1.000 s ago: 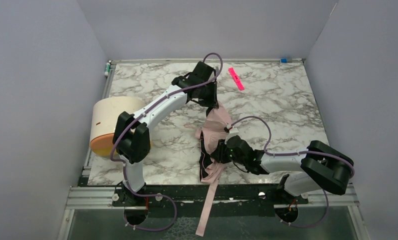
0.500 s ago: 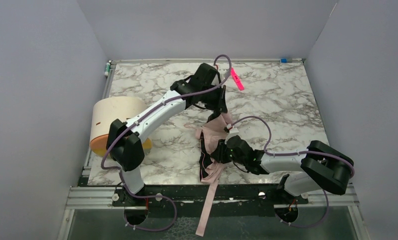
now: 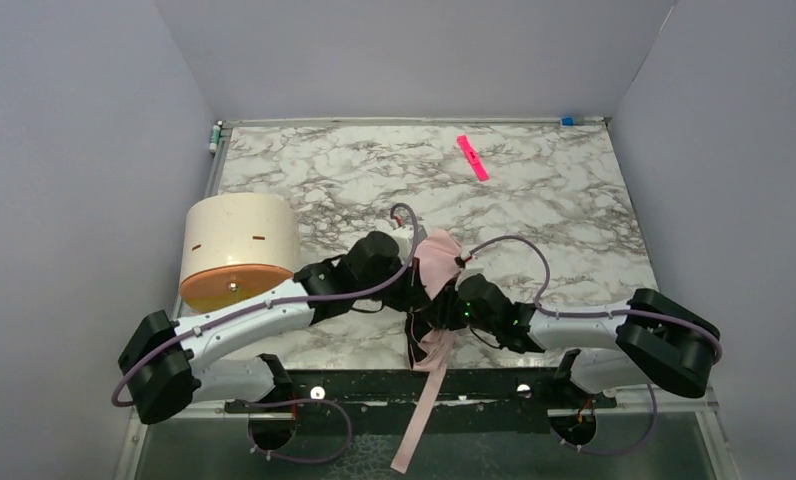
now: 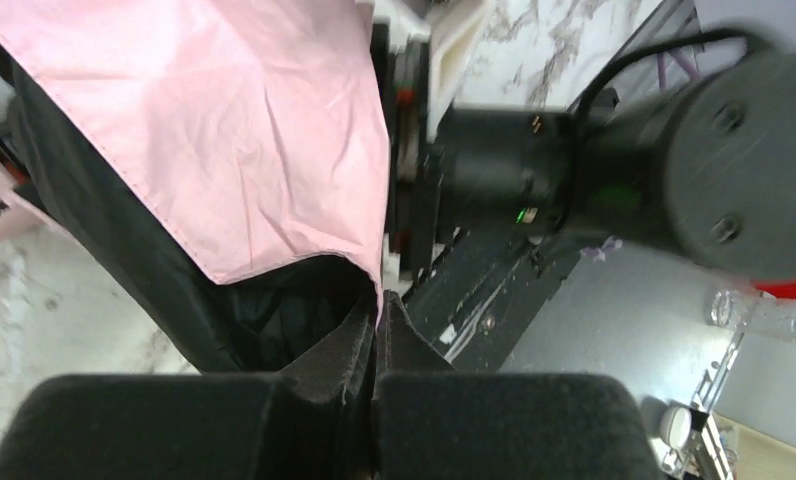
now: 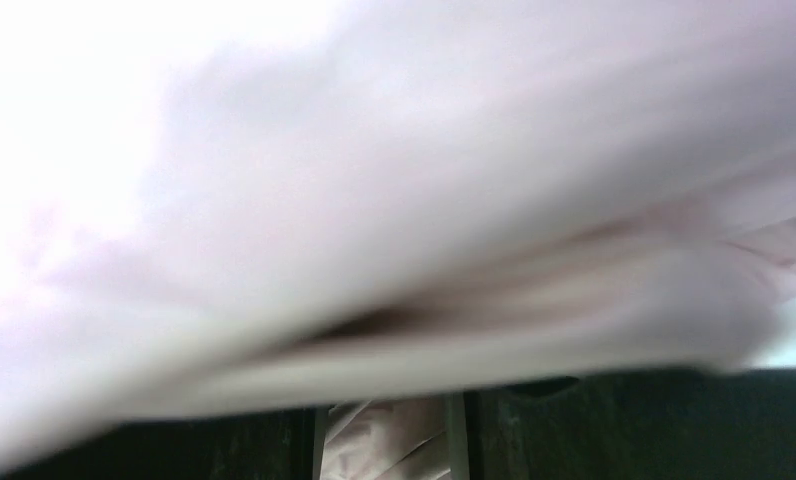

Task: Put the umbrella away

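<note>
My left gripper (image 4: 378,330), pinched shut on the umbrella (image 3: 435,258), has moved from far centre towards the near edge, gathering it for stowing; the right gripper (image 3: 444,312) is smothered in fabric and partly open.

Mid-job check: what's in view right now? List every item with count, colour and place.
umbrella: one, pale pink with black lining, near edge at centre
strap: one, pink, hanging over the front edge
cylinder: one, cream with orange end, left side
flat strip: one, bright pink, far side, right of centre
green-white item: one, far left corner, too small to name
blue item: one, far right corner
table: one, white-grey marble
left gripper: one, black, shut on the umbrella's fabric edge
right gripper: one, black, buried in fabric, partly open
</note>
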Controlling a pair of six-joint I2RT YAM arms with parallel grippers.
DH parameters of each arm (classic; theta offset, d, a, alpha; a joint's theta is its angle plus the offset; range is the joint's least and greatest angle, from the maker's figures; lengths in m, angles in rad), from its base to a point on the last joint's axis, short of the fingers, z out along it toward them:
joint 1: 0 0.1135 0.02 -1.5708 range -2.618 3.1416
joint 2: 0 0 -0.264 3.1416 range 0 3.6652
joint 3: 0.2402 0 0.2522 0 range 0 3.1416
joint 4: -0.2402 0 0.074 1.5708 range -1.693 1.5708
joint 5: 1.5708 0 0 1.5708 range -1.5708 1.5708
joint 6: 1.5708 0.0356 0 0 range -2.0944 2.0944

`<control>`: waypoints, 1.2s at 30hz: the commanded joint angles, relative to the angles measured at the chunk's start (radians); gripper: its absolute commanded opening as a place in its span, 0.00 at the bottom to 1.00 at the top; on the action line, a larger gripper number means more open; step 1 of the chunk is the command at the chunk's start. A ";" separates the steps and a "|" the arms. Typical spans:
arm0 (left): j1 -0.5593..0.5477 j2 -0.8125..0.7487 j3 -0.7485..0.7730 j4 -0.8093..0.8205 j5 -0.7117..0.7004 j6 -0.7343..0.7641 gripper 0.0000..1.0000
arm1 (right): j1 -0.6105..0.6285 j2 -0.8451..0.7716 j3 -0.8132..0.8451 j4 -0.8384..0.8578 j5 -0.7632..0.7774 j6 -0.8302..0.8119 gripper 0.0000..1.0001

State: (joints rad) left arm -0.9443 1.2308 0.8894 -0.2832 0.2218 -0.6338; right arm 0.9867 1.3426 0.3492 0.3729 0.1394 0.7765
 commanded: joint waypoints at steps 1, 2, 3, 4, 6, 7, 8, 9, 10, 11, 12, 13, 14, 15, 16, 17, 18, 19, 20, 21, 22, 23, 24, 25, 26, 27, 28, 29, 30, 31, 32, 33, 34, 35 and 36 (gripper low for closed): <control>-0.058 -0.123 -0.223 0.288 -0.118 -0.124 0.00 | -0.005 -0.059 -0.039 -0.173 0.023 0.030 0.48; -0.063 -0.134 -0.256 0.317 -0.129 -0.131 0.00 | -0.005 -0.083 -0.035 -0.184 0.021 0.036 0.49; -0.068 -0.141 -0.282 0.341 -0.138 -0.135 0.00 | -0.004 -0.105 -0.033 -0.198 0.018 0.042 0.49; -0.073 -0.143 -0.306 0.364 -0.148 -0.136 0.00 | -0.005 -0.132 -0.029 -0.211 0.013 0.047 0.50; -0.079 -0.142 -0.343 0.405 -0.159 -0.133 0.00 | -0.005 -0.183 -0.022 -0.248 0.005 0.060 0.50; -0.081 -0.136 -0.358 0.420 -0.162 -0.132 0.00 | -0.005 -0.209 -0.018 -0.269 0.004 0.064 0.50; -0.082 -0.130 -0.370 0.436 -0.163 -0.131 0.00 | -0.005 -0.235 -0.014 -0.294 0.004 0.069 0.50; -0.082 -0.123 -0.381 0.451 -0.164 -0.130 0.00 | -0.005 -0.259 -0.008 -0.323 0.005 0.078 0.50; -0.083 -0.114 -0.387 0.467 -0.164 -0.131 0.00 | -0.005 -0.283 -0.001 -0.355 0.005 0.085 0.50; -0.083 -0.104 -0.392 0.478 -0.164 -0.132 0.00 | -0.005 -0.304 0.008 -0.401 0.005 0.090 0.48; -0.084 -0.096 -0.397 0.489 -0.164 -0.132 0.00 | -0.005 -0.326 0.022 -0.448 0.008 0.099 0.46; -0.085 -0.088 -0.399 0.498 -0.164 -0.132 0.00 | -0.005 -0.349 0.035 -0.502 0.014 0.111 0.45; -0.085 -0.083 -0.402 0.505 -0.166 -0.134 0.00 | -0.005 -0.375 0.050 -0.555 0.023 0.119 0.44; -0.085 -0.077 -0.405 0.513 -0.168 -0.135 0.00 | -0.005 -0.405 0.063 -0.607 0.037 0.128 0.44; -0.085 -0.071 -0.410 0.524 -0.167 -0.137 0.00 | -0.005 -0.436 0.077 -0.661 0.053 0.133 0.43; -0.086 -0.065 -0.413 0.534 -0.167 -0.140 0.00 | -0.005 -0.469 0.092 -0.721 0.074 0.136 0.42; -0.088 -0.060 -0.416 0.545 -0.165 -0.143 0.00 | -0.005 -0.499 0.104 -0.757 0.094 0.136 0.42; -0.089 -0.052 -0.415 0.552 -0.165 -0.145 0.00 | -0.005 -0.529 0.119 -0.786 0.113 0.135 0.41; -0.092 -0.043 -0.410 0.554 -0.163 -0.144 0.00 | -0.005 -0.553 0.132 -0.802 0.128 0.133 0.41; -0.095 -0.035 -0.402 0.555 -0.159 -0.141 0.00 | -0.005 -0.572 0.143 -0.805 0.140 0.127 0.40; -0.097 -0.025 -0.392 0.555 -0.154 -0.138 0.00 | -0.005 -0.586 0.152 -0.800 0.143 0.119 0.38; -0.101 -0.016 -0.379 0.556 -0.149 -0.135 0.00 | -0.005 -0.592 0.160 -0.794 0.144 0.113 0.37; -0.105 -0.011 -0.365 0.554 -0.144 -0.133 0.00 | -0.005 -0.591 0.169 -0.787 0.144 0.111 0.36; -0.111 -0.004 -0.351 0.553 -0.142 -0.131 0.01 | -0.005 -0.584 0.179 -0.780 0.144 0.112 0.35; -0.117 -0.001 -0.336 0.549 -0.142 -0.130 0.03 | -0.005 -0.573 0.193 -0.774 0.139 0.115 0.34; -0.122 0.003 -0.320 0.546 -0.143 -0.128 0.04 | -0.005 -0.559 0.207 -0.771 0.139 0.117 0.33; -0.126 0.006 -0.306 0.539 -0.144 -0.127 0.05 | -0.005 -0.545 0.223 -0.770 0.140 0.119 0.33; -0.131 0.009 -0.291 0.533 -0.146 -0.127 0.05 | -0.005 -0.533 0.237 -0.766 0.141 0.119 0.33; -0.137 0.010 -0.279 0.531 -0.150 -0.127 0.05 | -0.005 -0.524 0.251 -0.763 0.146 0.119 0.33; -0.141 0.011 -0.272 0.532 -0.154 -0.127 0.06 | -0.005 -0.518 0.262 -0.757 0.150 0.117 0.33; -0.146 0.012 -0.267 0.531 -0.161 -0.127 0.06 | -0.005 -0.515 0.272 -0.749 0.157 0.114 0.32; -0.152 0.016 -0.267 0.531 -0.167 -0.126 0.06 | -0.005 -0.515 0.280 -0.739 0.164 0.110 0.32; -0.157 0.020 -0.270 0.530 -0.172 -0.126 0.06 | -0.005 -0.516 0.287 -0.728 0.169 0.106 0.32; -0.161 0.025 -0.276 0.533 -0.176 -0.128 0.06 | -0.005 -0.515 0.293 -0.716 0.172 0.098 0.32; -0.166 0.031 -0.286 0.539 -0.178 -0.131 0.06 | -0.005 -0.513 0.297 -0.703 0.172 0.091 0.31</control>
State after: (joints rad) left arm -1.0885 1.2396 0.6029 0.2405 0.0734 -0.7662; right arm 0.9863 0.8288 0.6006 -0.3637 0.2584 0.8890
